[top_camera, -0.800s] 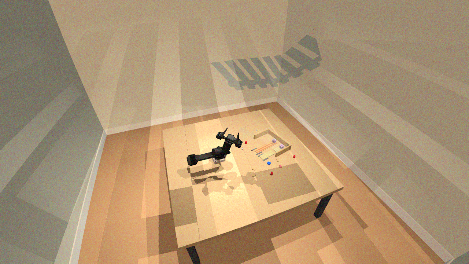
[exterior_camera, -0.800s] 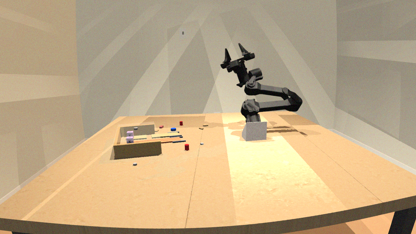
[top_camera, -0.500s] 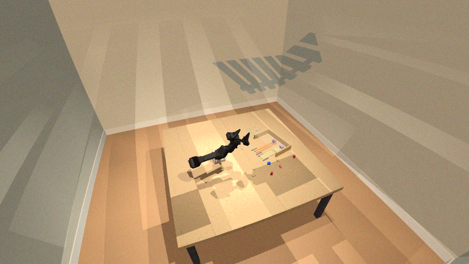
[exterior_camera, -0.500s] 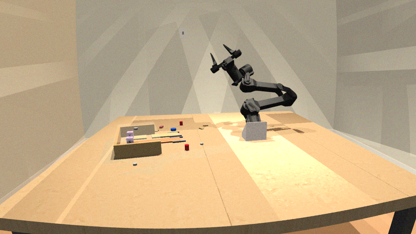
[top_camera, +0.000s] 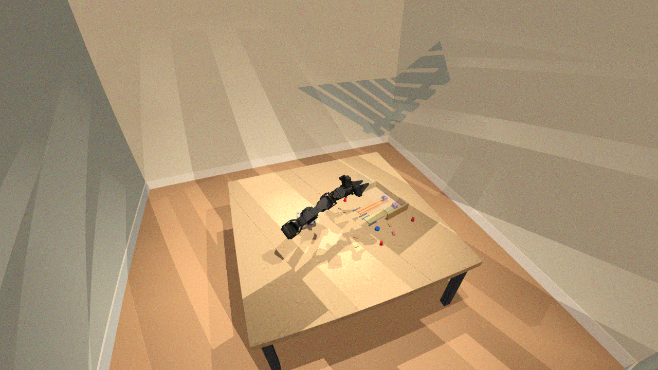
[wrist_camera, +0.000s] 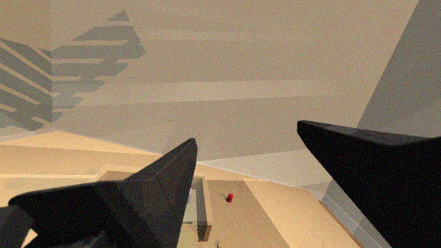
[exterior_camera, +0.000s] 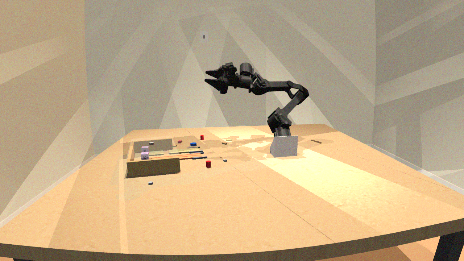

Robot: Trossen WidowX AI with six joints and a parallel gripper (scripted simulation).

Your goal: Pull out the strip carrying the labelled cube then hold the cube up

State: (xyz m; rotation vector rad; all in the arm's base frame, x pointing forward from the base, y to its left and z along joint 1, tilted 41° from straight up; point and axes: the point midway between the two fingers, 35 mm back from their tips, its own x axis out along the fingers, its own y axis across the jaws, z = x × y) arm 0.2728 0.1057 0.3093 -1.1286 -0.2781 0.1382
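Note:
My gripper (top_camera: pixel 367 185) (exterior_camera: pixel 205 76) (wrist_camera: pixel 244 134) is open and empty, high above the table and pointing toward the far side. A low wooden-walled tray (top_camera: pixel 397 211) (exterior_camera: pixel 152 168) holds two lilac cubes; the nearer one in the exterior view (exterior_camera: pixel 145 156) and the other (exterior_camera: pixel 145 149) both show a K. A pale yellow-green strip (top_camera: pixel 376 217) (exterior_camera: pixel 185 151) has a gap from a second pale piece (exterior_camera: pixel 157 153) behind it. Beside it run thin orange lines toward the other cube (top_camera: pixel 384 198); no break shows in them. Dark bars lie at the strips' outer ends.
Red cylinders (top_camera: pixel 345 199) (exterior_camera: pixel 208 164) (wrist_camera: pixel 229 198) stand around the tray. A blue disc (top_camera: pixel 377 228) (exterior_camera: pixel 193 144) and a pink block (top_camera: pixel 393 233) (exterior_camera: pixel 179 141) lie beside it. Small grey discs and thin wooden bits are scattered on the table.

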